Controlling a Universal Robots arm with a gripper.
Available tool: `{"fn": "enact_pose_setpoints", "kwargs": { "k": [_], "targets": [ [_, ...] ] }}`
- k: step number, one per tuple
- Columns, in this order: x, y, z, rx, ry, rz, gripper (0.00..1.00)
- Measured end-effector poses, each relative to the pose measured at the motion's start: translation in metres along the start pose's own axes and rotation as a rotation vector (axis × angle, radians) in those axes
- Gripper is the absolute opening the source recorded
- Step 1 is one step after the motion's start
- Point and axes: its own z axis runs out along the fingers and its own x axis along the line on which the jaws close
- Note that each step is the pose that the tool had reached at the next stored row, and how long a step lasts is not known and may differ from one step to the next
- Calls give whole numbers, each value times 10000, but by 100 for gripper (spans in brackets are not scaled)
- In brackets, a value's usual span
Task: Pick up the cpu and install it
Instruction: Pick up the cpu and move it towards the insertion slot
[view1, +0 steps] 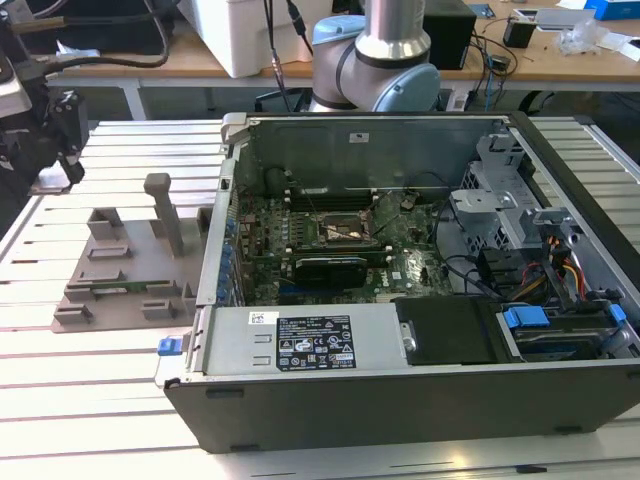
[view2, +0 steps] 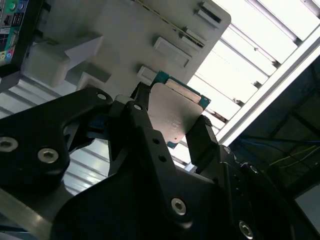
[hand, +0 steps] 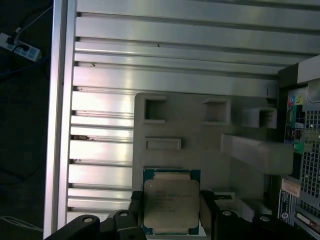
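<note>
Closest in: the gripper (view2: 170, 119) has its two black fingers (view2: 202, 142) squeezed in on the cpu (view2: 177, 107), one finger on each of two opposite edges. So that's one chip, pinched flat between them. In both wrist views the silvery lid faces the camera, with a thin green edge showing round it.

Just past the chip there's one grey fixture plate (hand: 200, 130), and in the first wrist view the cpu sits over the plate's edge. It's not touching the plate but hanging well above it. On the plate I count at least three square pockets (hand: 155, 110), several slim raised bars (hand: 162, 145) and one long post (view1: 163, 205) standing upright.

The plate lies flat on the slatted aluminium table (view1: 100, 400).

Right beside the plate, toward the exterior view's right, is one computer case (view1: 400, 400) lying on its side with the panel off. One black-framed socket (view1: 345, 232) sits about mid-motherboard, well apart from the cpu.

Furthest back, one fat grey-and-blue joint of the arm (view1: 375, 60) pokes up behind the case.
</note>
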Motion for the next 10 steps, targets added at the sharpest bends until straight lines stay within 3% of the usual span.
{"fn": "enact_pose_setpoints", "kwargs": {
  "k": [4,8,10],
  "targets": [
    [-2,-2,-82,-1,-1,0,54],
    [-6,-6,-244,-1,0,0,54],
    [-7,-7,-291,-1,-1,1,54]
  ]
}}
